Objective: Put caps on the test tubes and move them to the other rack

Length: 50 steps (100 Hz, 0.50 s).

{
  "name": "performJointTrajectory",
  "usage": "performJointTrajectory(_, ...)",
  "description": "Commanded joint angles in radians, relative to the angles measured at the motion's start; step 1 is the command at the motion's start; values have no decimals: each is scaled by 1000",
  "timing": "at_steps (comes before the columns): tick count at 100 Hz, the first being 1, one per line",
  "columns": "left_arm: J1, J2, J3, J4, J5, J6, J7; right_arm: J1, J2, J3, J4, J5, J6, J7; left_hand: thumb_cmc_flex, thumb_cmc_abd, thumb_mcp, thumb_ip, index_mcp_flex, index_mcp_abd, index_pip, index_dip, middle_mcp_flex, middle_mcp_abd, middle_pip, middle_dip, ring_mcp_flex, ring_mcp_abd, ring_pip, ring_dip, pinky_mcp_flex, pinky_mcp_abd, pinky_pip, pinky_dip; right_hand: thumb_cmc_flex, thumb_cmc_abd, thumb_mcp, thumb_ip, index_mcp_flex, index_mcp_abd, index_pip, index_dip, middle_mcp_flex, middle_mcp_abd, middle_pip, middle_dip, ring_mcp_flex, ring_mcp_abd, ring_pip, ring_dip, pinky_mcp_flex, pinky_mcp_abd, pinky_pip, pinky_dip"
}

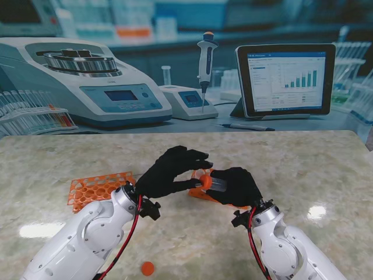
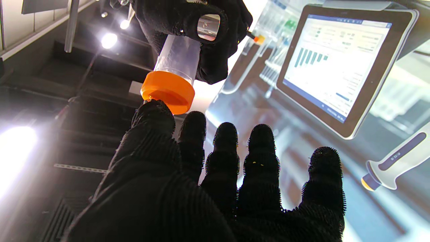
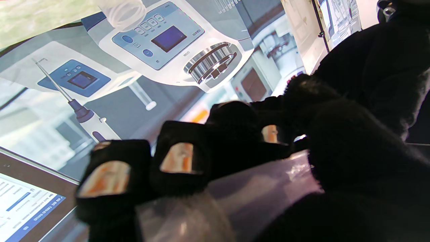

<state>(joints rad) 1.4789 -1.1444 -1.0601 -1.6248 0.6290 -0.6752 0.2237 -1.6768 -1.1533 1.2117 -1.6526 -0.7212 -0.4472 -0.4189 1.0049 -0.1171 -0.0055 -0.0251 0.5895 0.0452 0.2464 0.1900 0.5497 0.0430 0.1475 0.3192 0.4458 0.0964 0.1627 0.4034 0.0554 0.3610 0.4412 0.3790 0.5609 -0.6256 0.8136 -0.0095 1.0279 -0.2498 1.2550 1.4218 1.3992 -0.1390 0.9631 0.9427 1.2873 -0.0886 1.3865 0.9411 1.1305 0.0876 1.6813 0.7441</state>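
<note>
A spare orange cap [image 1: 148, 268] lies nearest me. The right hand [image 1: 236, 185] grasps the tube [image 1: 218, 184] over the surface; the left hand [image 1: 172, 173], fingers spread, touches its cap [image 1: 205, 181]. Press squarely, then twist.

Rack [image 1: 96, 189] left on table [image 1: 326, 169], 2nd rack [image 1: 204, 193] under hands, cap [image 1: 148, 268] nearer me

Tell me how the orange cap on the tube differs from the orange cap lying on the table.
The cap on the tube sits on the test tube held by the right hand, off the table, with the left hand at it. The loose cap lies flat on the table, nearer to me, untouched. Both are orange and round.
</note>
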Motion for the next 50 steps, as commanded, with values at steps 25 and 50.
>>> performJointTrajectory(25,-2,1,9,-1,15,11,8,-5,-3,-1,-5,1,1,3,-34,-60,12,21,-26,42,100,171,-42,-3,-2,16,-31,-17,-3,32,-12,-19,-53,46,27,24,5,-12,12,-71,70,33,23,-4,-6,16,34,-65,31,6,16,-14,34,-5)
performJointTrajectory(50,-17,-2,31,14,29,15,25,-5,-3,-1,-6,1,0,4,-86,-170,44,10,-104,39,214,297,-58,-10,13,39,-31,-20,4,42,-9,-15,-42,58,24,21,5,-12,12,-71,70,33,22,-2,-6,16,34,-64,31,6,16,-14,34,-5)
